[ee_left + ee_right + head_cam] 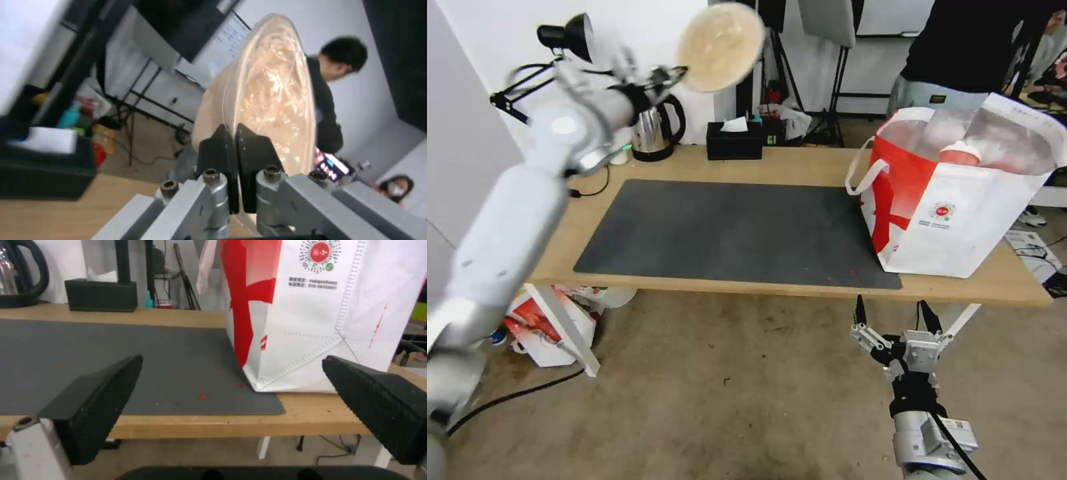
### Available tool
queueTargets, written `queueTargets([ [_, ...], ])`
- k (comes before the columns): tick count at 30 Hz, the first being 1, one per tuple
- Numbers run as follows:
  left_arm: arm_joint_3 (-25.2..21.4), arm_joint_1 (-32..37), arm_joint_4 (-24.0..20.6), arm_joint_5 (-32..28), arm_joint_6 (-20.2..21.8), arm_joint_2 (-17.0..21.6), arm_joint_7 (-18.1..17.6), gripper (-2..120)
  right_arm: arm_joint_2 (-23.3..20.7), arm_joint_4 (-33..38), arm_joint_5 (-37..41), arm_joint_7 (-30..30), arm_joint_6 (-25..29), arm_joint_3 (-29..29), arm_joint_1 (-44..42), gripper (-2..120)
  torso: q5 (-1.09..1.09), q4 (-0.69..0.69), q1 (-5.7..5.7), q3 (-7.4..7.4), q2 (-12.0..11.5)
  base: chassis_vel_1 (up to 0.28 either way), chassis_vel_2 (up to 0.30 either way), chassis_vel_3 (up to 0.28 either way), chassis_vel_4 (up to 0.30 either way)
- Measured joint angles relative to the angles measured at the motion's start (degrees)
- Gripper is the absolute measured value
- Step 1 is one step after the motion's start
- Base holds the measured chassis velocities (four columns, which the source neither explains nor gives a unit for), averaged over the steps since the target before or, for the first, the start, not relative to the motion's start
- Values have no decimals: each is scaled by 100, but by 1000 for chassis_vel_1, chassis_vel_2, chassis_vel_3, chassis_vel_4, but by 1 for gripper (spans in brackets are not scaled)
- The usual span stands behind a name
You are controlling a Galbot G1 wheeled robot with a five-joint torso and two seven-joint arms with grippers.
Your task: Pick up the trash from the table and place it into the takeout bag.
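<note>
Pulp bowl aloft above the table's far left corner.

One beige pulp bowl (721, 45) is tipped on edge, its hollow facing the head camera; the left gripper (235, 140) pinches its rim, fingers nearly closed. One takeout bag (960, 220) stands upright at the table's (800, 167) right end, one red drink cup (959, 153) inside. Right gripper (231, 396) hangs wide open, empty, below the near edge.

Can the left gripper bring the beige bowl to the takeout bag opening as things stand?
Probably yes. The left gripper holds the beige bowl high above the table, and the takeout bag stands open-topped.
</note>
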Motion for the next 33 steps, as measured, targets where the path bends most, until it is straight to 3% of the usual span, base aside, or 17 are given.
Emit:
queueTargets([
  [1, 0, 0, 0, 0, 0, 0, 0, 0, 0, 0, 0, 0, 0, 0, 0, 100, 0, 0, 0, 0, 0, 0, 0, 0, 0],
  [4, 487, -586, 714, 101, -142, -388, 285, 0, 0, 0, 0, 0, 0, 0, 0, 100, 0, 4, 0, -1, 0, 0, 0, 0, 0],
  [6, 575, -676, 852, 113, -176, -461, 381, 0, 0, 0, 0, 0, 0, 0, 0, 100, -2, 6, 0, -1, 0, 0, 0, 0, 0],
  [9, 941, -976, 1323, 186, -336, -743, 1020, 0, 0, 0, 0, 0, 0, 1, 0, 100, -2, 5, 0, -1, 0, 0, 0, 0, 0],
  [15, 1403, -1220, 1829, 225, -549, -1152, 1600, 0, 0, 0, 0, 0, 0, 1, 0, 100, -3, 6, 0, -1, 0, 0, 0, 0, 0],
  [25, 1940, -1613, 2905, 339, -735, -2011, 1913, 0, 0, 0, 0, 0, 0, 0, 0, 100, -3, 6, 0, -1, 0, 0, 0, 0, 0],
  [33, 2113, -1710, 3576, 584, -882, -2699, 2017, 0, 0, 0, 0, 0, 0, 1, 0, 100, -2, 4, 0, -1, 0, 0, 0, 0, 0],
])
